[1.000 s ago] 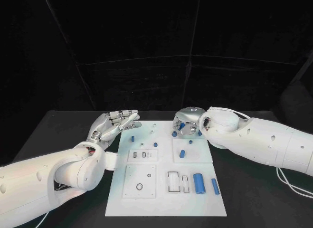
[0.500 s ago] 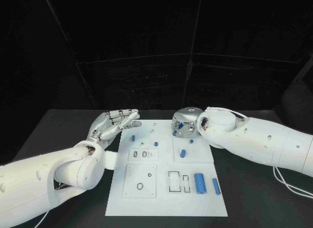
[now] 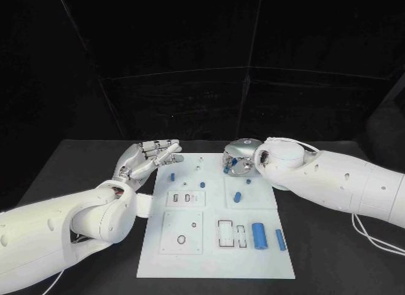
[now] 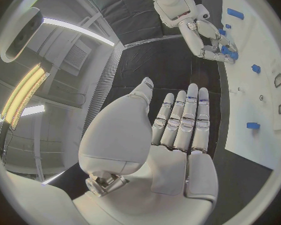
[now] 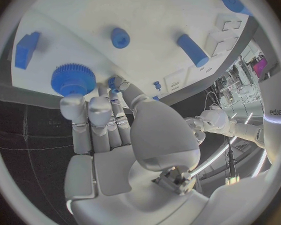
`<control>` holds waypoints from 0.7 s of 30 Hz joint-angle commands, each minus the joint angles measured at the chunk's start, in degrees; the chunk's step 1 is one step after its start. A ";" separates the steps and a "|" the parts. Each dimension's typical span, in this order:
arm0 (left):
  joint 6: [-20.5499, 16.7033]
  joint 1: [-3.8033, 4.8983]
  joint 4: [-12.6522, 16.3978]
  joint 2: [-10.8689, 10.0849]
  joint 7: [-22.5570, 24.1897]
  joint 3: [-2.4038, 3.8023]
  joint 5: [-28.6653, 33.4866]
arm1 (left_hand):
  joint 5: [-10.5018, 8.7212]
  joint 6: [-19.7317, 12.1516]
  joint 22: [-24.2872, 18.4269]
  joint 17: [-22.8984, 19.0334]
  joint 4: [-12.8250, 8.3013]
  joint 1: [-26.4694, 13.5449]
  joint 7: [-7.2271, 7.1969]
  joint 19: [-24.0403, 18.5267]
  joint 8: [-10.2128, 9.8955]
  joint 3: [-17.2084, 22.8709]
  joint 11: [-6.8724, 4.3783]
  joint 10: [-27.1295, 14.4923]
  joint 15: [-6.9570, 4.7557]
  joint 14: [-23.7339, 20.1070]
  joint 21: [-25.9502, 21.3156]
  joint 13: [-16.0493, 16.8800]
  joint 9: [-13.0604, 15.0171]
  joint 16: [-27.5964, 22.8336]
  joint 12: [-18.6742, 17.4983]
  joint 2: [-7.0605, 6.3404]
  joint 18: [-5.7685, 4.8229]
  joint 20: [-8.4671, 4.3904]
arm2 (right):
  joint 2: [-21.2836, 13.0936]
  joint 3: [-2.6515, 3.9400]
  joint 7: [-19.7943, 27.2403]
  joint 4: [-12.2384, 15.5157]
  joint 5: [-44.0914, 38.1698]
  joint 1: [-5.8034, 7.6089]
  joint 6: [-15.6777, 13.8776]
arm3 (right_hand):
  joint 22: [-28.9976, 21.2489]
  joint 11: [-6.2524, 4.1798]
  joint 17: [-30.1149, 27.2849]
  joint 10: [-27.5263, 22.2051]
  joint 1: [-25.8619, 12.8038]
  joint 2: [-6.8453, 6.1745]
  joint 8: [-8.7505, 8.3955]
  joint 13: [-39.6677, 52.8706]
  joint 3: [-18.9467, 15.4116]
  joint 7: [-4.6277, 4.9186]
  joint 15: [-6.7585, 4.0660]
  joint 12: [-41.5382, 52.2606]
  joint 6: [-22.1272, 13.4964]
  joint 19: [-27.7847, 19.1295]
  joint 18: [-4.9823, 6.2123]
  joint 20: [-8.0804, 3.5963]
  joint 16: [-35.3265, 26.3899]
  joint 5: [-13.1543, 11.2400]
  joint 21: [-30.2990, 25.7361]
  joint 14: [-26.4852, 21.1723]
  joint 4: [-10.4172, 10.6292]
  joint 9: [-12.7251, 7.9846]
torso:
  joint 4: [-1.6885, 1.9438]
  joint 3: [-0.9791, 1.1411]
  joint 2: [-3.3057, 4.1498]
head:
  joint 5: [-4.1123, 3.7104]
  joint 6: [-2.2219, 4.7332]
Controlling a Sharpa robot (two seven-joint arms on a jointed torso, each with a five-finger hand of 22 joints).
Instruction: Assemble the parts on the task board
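Observation:
The white task board point(image 3: 216, 258) lies in the middle of the black table. My right hand point(image 3: 239, 158) hovers over the board's far right corner. Its fingertips point(image 5: 73, 105) sit right beside a blue gear point(image 5: 73, 78). A small blue part point(image 5: 113, 83) shows pinched between its thumb and a finger. My left hand point(image 3: 149, 158) is held off the board's far left corner, fingers straight and apart, holding nothing point(image 4: 178, 130). A thick blue cylinder point(image 3: 259, 235) and a thin blue pin point(image 3: 279, 239) lie on the near right of the board.
Other blue parts are spread over the board: a peg point(image 3: 172, 177), a round peg point(image 3: 202, 184), a short cylinder point(image 3: 238, 197) and a block point(image 5: 27, 49). White inset plates with slots point(image 3: 184, 199) take up the board's left half. Black table point(image 3: 326, 258) surrounds the board.
Both hands stay almost where they were. The right hand has sunk slightly toward the board.

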 commanded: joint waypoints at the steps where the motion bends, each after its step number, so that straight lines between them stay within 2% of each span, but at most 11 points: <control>1: 0.74 0.13 0.09 -0.05 0.20 0.05 -0.47 | -0.19 -0.15 -0.07 -0.06 -0.39 0.25 2.18 0.31 -0.37 0.06 0.43 -0.18 0.04 -0.19 -0.10 -0.06 -0.07 -0.30 -0.26 0.28 0.23 0.03 | 0.18 0.03 0.54 -0.11 -0.03 0.13 1.98 | 1.38 -0.13 1.26 0.81 -0.17 0.71 0.33 -0.02 0.76 -0.03 0.23 0.42 0.80 0.89 -0.85 -0.01 1.20 -0.43 0.83 0.72 0.02 0.11 | 0.01 -0.02 0.12 | 0.00 -0.09; 6: 0.73 0.15 -0.01 -0.04 0.20 0.05 -0.47 | -0.19 -0.15 -0.07 -0.06 -0.39 0.25 2.18 0.31 -0.37 0.06 0.43 -0.18 0.04 -0.19 -0.10 -0.06 -0.07 -0.30 -0.26 0.28 0.23 0.03 | 0.40 0.03 0.58 -0.21 -0.02 0.13 1.68 | 4.53 -0.60 3.38 2.61 -0.31 1.39 0.87 0.05 2.58 -0.48 -0.12 0.77 2.59 2.66 -1.37 -0.26 3.30 -0.93 2.64 0.94 0.20 0.30 | 0.10 -0.05 0.16 | -0.01 -0.19; 10: 0.69 0.15 -0.01 -0.03 0.16 0.05 -0.47 | -0.19 -0.16 -0.11 -0.09 -0.49 0.34 2.19 0.31 -0.40 0.10 0.45 -0.22 0.06 -0.24 -0.13 -0.06 -0.07 -0.38 -0.29 0.38 0.23 0.04 | 0.31 0.02 0.08 0.11 -0.02 0.11 -2.54 | 6.86 -1.08 4.30 4.47 1.07 2.58 1.29 0.18 5.63 -0.87 -0.58 0.94 4.06 3.86 -1.75 -0.69 4.47 -2.47 4.06 0.88 -0.26 0.48 | 0.08 -0.04 0.18 | -0.04 -0.24; 12: 0.67 0.15 -0.01 -0.05 0.15 0.05 -0.47 | -0.18 -0.16 -0.13 -0.10 -0.54 0.38 2.19 0.32 -0.42 0.15 0.45 -0.23 0.07 -0.26 -0.14 -0.05 -0.06 -0.41 -0.30 0.48 0.24 0.05 | 0.21 0.02 0.02 0.33 -0.02 0.11 -4.75 | 7.36 -1.15 4.52 4.94 1.55 2.53 1.30 0.21 6.86 -0.86 -0.62 0.89 4.32 3.99 -1.83 -0.81 4.81 -2.06 4.43 0.82 -0.35 0.51 | 0.08 -0.03 0.18 | -0.01 -0.21; 13: 0.65 0.16 0.00 -0.09 0.15 0.05 -0.47 | -0.18 -0.16 -0.14 -0.11 -0.56 0.40 2.19 0.32 -0.42 0.17 0.45 -0.24 0.07 -0.26 -0.15 -0.05 -0.06 -0.43 -0.31 0.53 0.24 0.05 | 0.11 0.02 0.07 0.58 0.03 0.10 -6.89 | 7.81 -1.19 4.67 5.30 1.63 2.31 1.31 0.24 7.70 -0.89 -0.64 0.85 4.54 4.13 -1.90 -0.85 5.07 -1.90 4.75 0.77 -0.27 0.54 | 0.05 -0.03 0.16 | 0.07 -0.15; 15: 0.65 0.16 0.01 -0.12 0.14 0.05 -0.47 | -0.18 -0.15 -0.15 -0.11 -0.60 0.45 2.19 0.33 -0.43 0.21 0.45 -0.24 0.08 -0.28 -0.17 -0.05 -0.06 -0.46 -0.31 0.61 0.24 0.06 | -0.02 0.02 0.16 0.99 0.46 0.10 -9.00 | 8.23 -1.25 4.79 5.69 1.18 1.77 1.29 0.26 8.61 -0.93 -0.66 0.69 4.81 4.16 -1.95 -0.86 5.40 -2.68 5.09 0.68 0.08 0.59 | 0.03 -0.05 0.16 | 0.11 -0.04; 17: 0.70 0.17 0.03 -0.14 0.14 0.05 -0.47 | -0.18 -0.15 -0.16 -0.12 -0.63 0.48 2.19 0.33 -0.44 0.23 0.46 -0.25 0.08 -0.29 -0.18 -0.05 -0.06 -0.48 -0.32 0.65 0.24 0.06 | -0.11 0.03 0.15 1.41 1.15 0.10 -10.34 | 8.48 -1.29 4.86 5.83 0.44 1.33 1.26 0.26 8.98 -1.01 -0.64 0.47 4.96 4.15 -1.99 -0.82 5.66 -4.27 5.29 0.61 0.65 0.63 | 0.13 -0.08 0.18 | 0.06 0.05; 21: 0.79 0.23 0.02 -0.18 0.13 0.05 -0.47 | -0.18 -0.15 -0.18 -0.13 -0.69 0.53 2.19 0.33 -0.45 0.26 0.46 -0.25 0.09 -0.30 -0.19 -0.04 -0.05 -0.50 -0.32 0.69 0.24 0.06 | -0.02 0.04 -0.47 2.00 2.48 0.10 -12.74 | 8.63 -1.34 4.81 5.79 -0.41 0.79 1.12 0.24 9.14 -1.02 -0.59 0.15 4.94 4.11 -2.00 -0.78 5.86 -5.28 5.41 0.53 1.43 0.64 | 0.18 -0.10 0.20 | 0.25 0.28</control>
